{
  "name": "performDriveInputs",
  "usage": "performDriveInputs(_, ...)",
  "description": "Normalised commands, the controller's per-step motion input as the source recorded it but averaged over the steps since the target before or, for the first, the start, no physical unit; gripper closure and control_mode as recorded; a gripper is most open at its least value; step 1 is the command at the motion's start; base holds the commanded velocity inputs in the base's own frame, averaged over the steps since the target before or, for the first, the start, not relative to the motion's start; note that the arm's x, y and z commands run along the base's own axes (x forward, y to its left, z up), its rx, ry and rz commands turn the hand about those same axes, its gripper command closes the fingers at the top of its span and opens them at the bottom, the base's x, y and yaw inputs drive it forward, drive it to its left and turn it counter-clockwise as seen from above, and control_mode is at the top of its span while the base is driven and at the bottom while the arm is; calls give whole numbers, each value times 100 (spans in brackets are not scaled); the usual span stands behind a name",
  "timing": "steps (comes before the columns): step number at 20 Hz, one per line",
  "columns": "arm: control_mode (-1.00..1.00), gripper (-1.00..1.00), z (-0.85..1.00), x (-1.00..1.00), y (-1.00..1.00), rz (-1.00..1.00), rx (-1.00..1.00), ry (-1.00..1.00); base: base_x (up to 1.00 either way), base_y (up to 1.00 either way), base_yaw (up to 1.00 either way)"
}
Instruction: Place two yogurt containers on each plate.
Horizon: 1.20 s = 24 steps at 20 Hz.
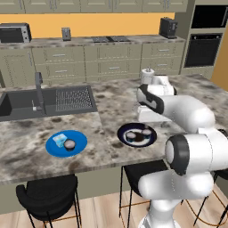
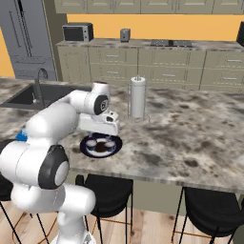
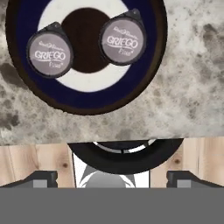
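The dark navy plate [image 3: 87,100] with a white ring around a dark brown centre lies on the counter, and two round yogurt containers sit on it, one [image 3: 49,49] to the left and one [image 3: 123,38] to the right, both with grey lids. My gripper [image 3: 112,179] hangs open above that plate [image 1: 136,135] with nothing between its fingers. It hovers a little over the plate's near side [image 2: 100,146]. The bright blue plate [image 1: 76,138] lies to the left and carries a pale blue squarish cup [image 1: 59,140] and a round dark cup [image 1: 69,144].
A paper towel roll [image 2: 137,97] stands on the counter behind the dark plate. The sink [image 1: 26,104] with its faucet [image 1: 39,91] is at the back left. Black stools [image 1: 49,196] stand under the counter's front edge.
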Motion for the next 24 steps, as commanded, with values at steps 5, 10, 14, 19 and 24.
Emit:
performDriveInputs(5,-100,-100,69,-70,24,3,0,-7,0,0,0)
performDriveInputs(10,-100,-100,74,-60,20,6,0,-5,0,0,0)
performDriveInputs(14,-100,-100,64,-68,4,4,0,-10,0,0,0)
performDriveInputs(19,-100,-100,55,-73,0,0,0,-19,0,0,0)
performDriveInputs(24,-100,-100,30,-55,0,0,0,-22,0,0,0)
